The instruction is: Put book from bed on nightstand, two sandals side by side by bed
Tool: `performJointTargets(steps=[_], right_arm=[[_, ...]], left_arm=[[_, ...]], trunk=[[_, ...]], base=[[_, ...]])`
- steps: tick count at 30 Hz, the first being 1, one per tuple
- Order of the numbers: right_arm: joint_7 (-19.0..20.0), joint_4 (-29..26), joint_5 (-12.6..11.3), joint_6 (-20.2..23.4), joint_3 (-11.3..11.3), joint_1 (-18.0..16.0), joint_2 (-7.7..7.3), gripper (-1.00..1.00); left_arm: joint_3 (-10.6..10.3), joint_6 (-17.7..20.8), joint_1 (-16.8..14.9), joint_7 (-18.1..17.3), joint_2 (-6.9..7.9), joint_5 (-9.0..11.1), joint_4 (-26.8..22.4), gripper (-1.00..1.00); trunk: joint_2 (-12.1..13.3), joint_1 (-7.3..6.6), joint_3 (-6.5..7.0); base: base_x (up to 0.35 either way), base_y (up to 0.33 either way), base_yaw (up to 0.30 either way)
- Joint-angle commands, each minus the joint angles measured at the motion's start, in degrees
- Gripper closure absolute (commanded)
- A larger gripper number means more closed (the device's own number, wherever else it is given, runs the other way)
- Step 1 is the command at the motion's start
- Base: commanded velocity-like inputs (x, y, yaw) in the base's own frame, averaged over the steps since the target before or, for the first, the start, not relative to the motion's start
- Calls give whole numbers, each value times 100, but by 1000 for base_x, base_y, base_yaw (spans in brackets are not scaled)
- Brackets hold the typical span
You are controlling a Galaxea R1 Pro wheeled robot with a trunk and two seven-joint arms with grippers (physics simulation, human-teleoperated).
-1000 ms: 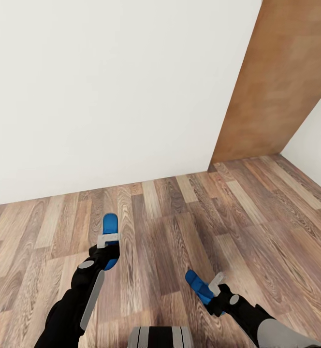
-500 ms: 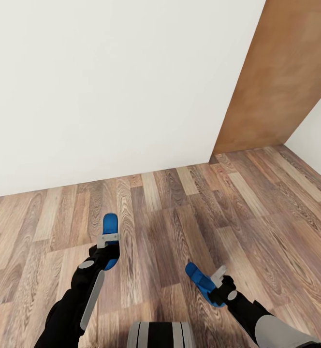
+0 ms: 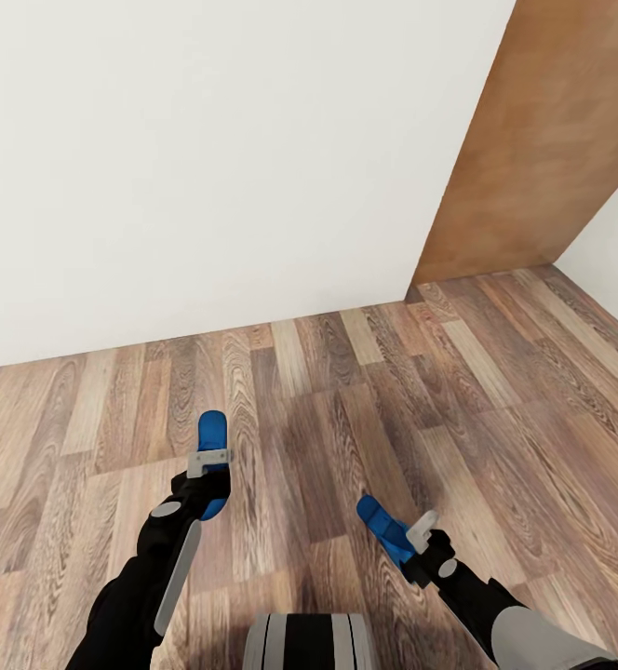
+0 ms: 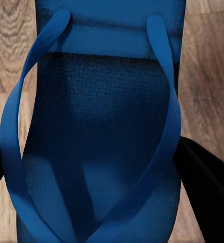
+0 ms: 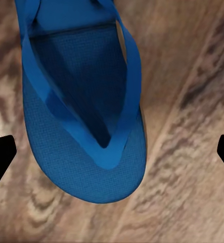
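I hold one bright blue sandal in my left gripper above the wood-plank floor (image 3: 328, 419); the other lies on the floor. My left gripper (image 3: 209, 463) is shut on the left sandal (image 3: 212, 430), whose heel points toward the wall. In the left wrist view that sandal (image 4: 101, 126) shows its straps between dark fingers (image 4: 208, 187). My right gripper (image 3: 418, 532) is open over the right sandal (image 3: 382, 527), which angles to the left. The right wrist view has this sandal (image 5: 81, 126) on the planks, with black fingertips (image 5: 0, 154) at either side. The bed, book and nightstand are out of view.
A plain white wall (image 3: 216, 158) stands close ahead. A brown wooden panel (image 3: 542, 149) rises at the right, with another white wall (image 3: 616, 242) beyond it. Floor stretches between me and the wall.
The whole picture has shifted slightly, so the camera moved. The right sandal has shifted in view with the floor. The left arm keeps its pose.
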Motion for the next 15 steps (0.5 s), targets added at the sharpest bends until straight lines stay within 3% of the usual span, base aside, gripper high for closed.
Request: performJointTargets(steps=[1,15], right_arm=[[7,-8,59,12,-9,0,-1,-100],[6,19,73,11,-4,0,-1,-100]], left_arm=[[-9,27,-2,39,1,24,-6,100],[-11,27,-2,39,1,24,-11,100]], trunk=[[-1,-1,-3],[-1,-1,-3]], base=[[0,0,0],[65,0,0]])
